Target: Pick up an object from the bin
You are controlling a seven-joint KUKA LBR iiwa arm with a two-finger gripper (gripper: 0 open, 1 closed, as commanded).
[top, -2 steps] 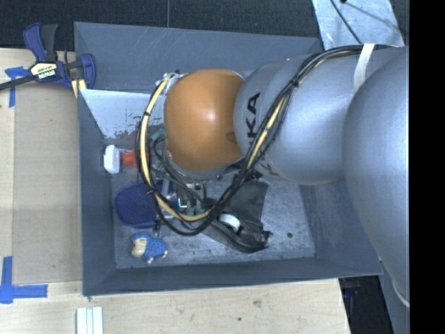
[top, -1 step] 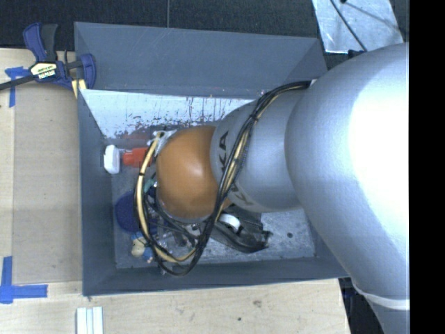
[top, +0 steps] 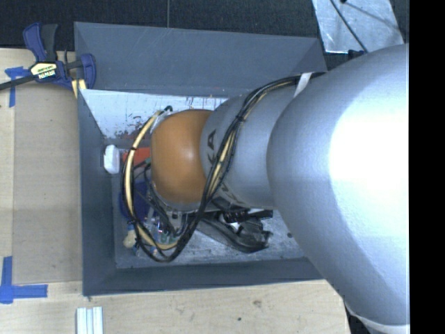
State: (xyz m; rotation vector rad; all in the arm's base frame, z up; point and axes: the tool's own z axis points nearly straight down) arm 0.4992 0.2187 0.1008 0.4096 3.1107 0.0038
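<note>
Grey metal bin [top: 97, 207] fills mid-frame, robot arm [top: 334, 186] deep inside, its orange wrist cover [top: 177, 155] low over small things at centre left, white cap [top: 111, 159] and black object [top: 243, 234] nearest; whether the gripper is open or closed cannot be told, and nothing looks lifted yet.

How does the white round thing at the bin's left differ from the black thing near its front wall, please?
Colour: the white thing is pale, the black thing dark. Shape: the white thing looks compact and rounded, the black thing longer and irregular. Place: the white thing lies by the left wall, the black thing toward the front, partly under the arm. Both lie in the bin, close to the arm.
</note>
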